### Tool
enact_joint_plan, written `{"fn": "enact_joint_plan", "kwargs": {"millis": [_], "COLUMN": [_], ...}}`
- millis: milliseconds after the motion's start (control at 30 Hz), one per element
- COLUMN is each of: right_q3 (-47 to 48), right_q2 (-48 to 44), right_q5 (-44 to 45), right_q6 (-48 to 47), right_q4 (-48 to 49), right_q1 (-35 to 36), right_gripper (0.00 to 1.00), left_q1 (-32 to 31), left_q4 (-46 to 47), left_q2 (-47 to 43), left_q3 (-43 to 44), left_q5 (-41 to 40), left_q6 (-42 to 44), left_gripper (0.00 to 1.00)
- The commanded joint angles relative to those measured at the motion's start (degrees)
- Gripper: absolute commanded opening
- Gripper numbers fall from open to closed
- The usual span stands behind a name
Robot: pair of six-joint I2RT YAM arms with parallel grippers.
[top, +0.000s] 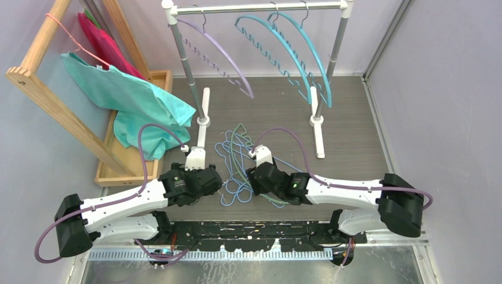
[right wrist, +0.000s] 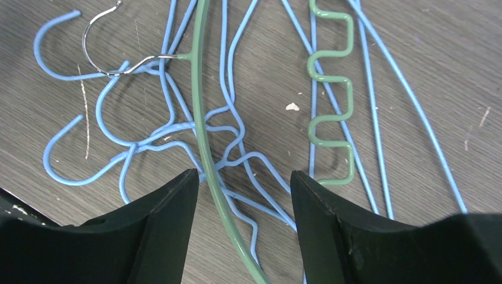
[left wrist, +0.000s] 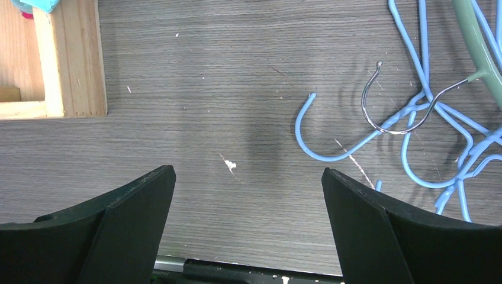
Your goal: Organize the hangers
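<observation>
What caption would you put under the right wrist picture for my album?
Open right gripper above tangled light-blue hangers, with an arched green hanger running between its fingers.

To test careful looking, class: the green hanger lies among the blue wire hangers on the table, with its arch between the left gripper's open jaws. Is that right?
Not quite. It is the right gripper whose open jaws stand either side of the green hanger's arch, as the right wrist view shows. The rest holds.
</observation>
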Motion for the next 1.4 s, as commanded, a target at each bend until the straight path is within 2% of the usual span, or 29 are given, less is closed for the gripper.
{"fn": "enact_joint_plan", "kwargs": {"millis": [0,100,200,533,633,800,900,933,967,1200,1367], "right_q3": [1.1,1.6,1.9,0.4,0.5,0.7,0.6,0.7,0.7,3.2,6.5], "right_q2": [2.8,5.5,7.4,12.4,14.2,15.6,15.3,14.8,14.1,-0.8,-6.9], "right_q5": [-1.4,-2.8,-5.6,-7.1,-6.4,-6.0,-6.3,-6.3,-6.3,-5.9,-7.4], "right_q6": [-1.3,-1.8,-2.0,0.0,0.2,0.0,0.0,0.2,0.4,3.5,6.0], "right_q4": [6.0,7.8,8.7,10.9,11.0,11.3,11.2,11.0,10.8,9.2,8.1], "right_q1": [0.0,0.0,0.0,0.0,0.0,0.0,0.0,0.0,0.0,0.0,-0.1], "right_gripper": [0.64,0.58,0.48,0.44,0.33,0.25,0.07,0.02,0.01,0.01,0.01], "left_q1": [0.2,0.2,0.2,0.1,0.2,0.2,0.2,0.2,0.2,0.2,0.2], "left_q4": [0.4,0.1,0.2,1.0,0.6,0.6,0.6,0.6,0.5,0.1,0.9], "left_q2": [0.0,0.3,0.4,0.8,0.6,-0.7,-1.2,-1.2,-1.2,-1.1,-0.1], "left_q3": [0.5,0.8,0.6,-0.3,-0.4,-0.9,-0.9,-1.0,-0.9,-0.3,-0.1], "left_q5": [-1.0,-1.1,-1.1,-0.5,-0.3,0.0,0.0,0.0,0.0,-0.5,-0.8], "left_q6": [-1.2,-1.1,-1.1,-1.4,-1.9,-2.2,-2.3,-2.3,-2.3,-2.2,-1.8], "left_gripper": [0.98,0.98,0.98,0.98,0.98,0.98,0.98,0.98,0.98,0.98,0.98]}}
